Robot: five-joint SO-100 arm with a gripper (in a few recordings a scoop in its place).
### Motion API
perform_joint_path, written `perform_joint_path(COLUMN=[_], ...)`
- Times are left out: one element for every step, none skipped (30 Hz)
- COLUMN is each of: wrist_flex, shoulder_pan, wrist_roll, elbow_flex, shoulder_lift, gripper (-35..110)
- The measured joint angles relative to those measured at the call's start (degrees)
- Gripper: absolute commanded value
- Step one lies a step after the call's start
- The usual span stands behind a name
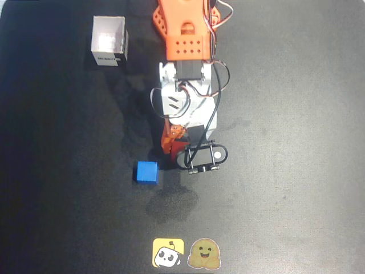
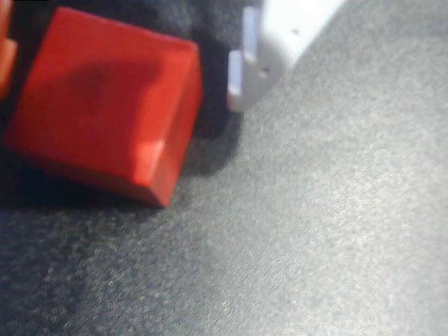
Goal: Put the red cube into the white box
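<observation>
The red cube [image 2: 105, 105] rests on the black mat and looms large at the upper left of the wrist view. My gripper [image 2: 119, 77] is open around it: an orange finger [image 2: 4, 56] sits at the cube's left edge, and a white finger [image 2: 262, 52] stands to its right with a dark gap between. From overhead, the gripper [image 1: 170, 148] points down at the mat in the middle, under the white and orange arm. The white box [image 1: 108, 41] stands open-topped at the upper left, well away from the gripper, with a dark label on its near side.
A blue cube [image 1: 146, 172] lies on the mat just left of and below the gripper. Two stickers, a yellow one [image 1: 168, 253] and a brown one [image 1: 205, 254], sit at the bottom edge. A black cable loop [image 1: 202, 157] hangs beside the wrist.
</observation>
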Motion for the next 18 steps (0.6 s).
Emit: perform_joint_path(wrist_flex=[-0.2, -0.2, -0.4, -0.8, -1.3, -1.8, -2.1, -2.4, -2.9, -3.4, -4.0, -4.7, -5.0, -5.4, -5.7, -5.7, -5.7, -5.7], shoulder_pan=[0.0, 0.0, 0.0, 0.0, 0.0, 0.2, 0.4, 0.6, 0.8, 1.0, 1.0, 1.0, 1.0, 1.1, 1.2, 1.5, 1.7, 1.8], wrist_roll=[0.0, 0.0, 0.0, 0.0, 0.0, 0.0, 0.0, 0.0, 0.0, 0.2, 0.3, -0.2, -0.3, -0.3, -0.3, -0.3, -0.3, 0.0], elbow_flex=[0.0, -0.1, -0.1, -0.1, -0.1, -0.2, -0.2, -0.3, -0.3, -0.3, -0.3, -0.3, -0.3, -0.3, -0.3, -0.3, -0.2, -0.2], shoulder_lift=[-0.1, -0.6, -1.2, -1.8, -1.8, -2.2, -3.0, -3.9, -4.6, -5.2, -5.7, -6.2, -6.5, -6.9, -7.4, -7.5, -7.4, -7.4], gripper=[23, 23, 23, 23, 23, 23, 23, 23, 23, 22, 22, 21, 21, 20, 20, 19, 18, 17])
